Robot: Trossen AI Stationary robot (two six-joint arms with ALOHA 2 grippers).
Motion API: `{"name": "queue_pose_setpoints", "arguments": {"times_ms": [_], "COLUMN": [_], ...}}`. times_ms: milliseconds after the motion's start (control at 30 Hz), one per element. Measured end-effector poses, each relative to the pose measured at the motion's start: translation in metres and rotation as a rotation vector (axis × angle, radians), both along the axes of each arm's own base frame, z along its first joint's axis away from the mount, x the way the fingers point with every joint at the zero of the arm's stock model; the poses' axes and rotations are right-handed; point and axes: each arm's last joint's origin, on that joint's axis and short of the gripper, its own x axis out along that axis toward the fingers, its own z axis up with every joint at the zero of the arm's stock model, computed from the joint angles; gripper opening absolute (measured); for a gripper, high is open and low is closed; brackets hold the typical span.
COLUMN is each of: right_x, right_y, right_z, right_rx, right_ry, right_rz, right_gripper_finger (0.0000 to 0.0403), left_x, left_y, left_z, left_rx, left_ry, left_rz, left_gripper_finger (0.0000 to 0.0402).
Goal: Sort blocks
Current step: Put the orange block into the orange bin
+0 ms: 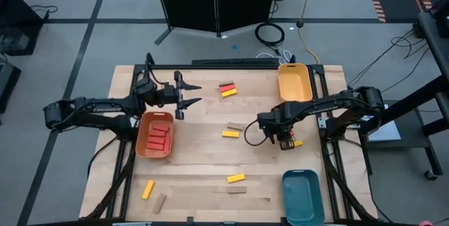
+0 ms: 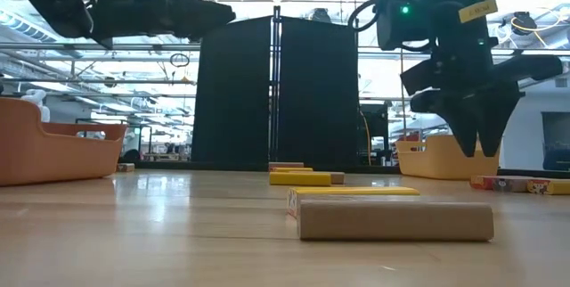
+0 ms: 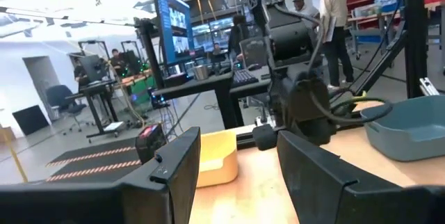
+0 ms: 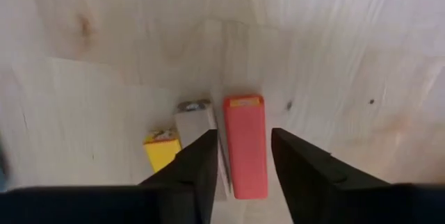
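Right tool (image 4: 241, 156) — straddling red block (image 4: 245, 144)

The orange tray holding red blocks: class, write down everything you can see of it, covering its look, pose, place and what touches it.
The orange tray is a shallow rectangular bin with rounded corners and a raised rim, plastic by its look. It sits flat on the pale wooden table, on its left side, its long sides running front to back. Inside lie several flat red blocks, stacked roughly parallel. The left gripper hangs above the table just beyond its far end, jaws open, not touching it. Nothing else rests against the tray.
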Motion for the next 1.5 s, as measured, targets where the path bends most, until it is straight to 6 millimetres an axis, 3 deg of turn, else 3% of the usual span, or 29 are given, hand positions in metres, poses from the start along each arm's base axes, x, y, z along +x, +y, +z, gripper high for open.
{"name": "queue_pose_setpoints", "arguments": {"times_ms": [567,1500], "right_x": [-0.012,-0.008], "right_y": [-0.002,0.0], "right_z": [-0.022,-0.011], "right_rx": [-0.082,-0.039], "right_ry": [0.015,0.038], "right_rz": [-0.013,-0.107], "right_gripper_finger": [0.0147,0.0146], "left_x": [0.001,0.002], "left_y": [0.007,0.007], "left_z": [-0.005,-0.005], "left_rx": [-0.005,-0.009], "left_ry": [0.023,0.019], "left_rz": [-0.025,-0.03], "left_gripper_finger": [0.0189,0.0189]}}
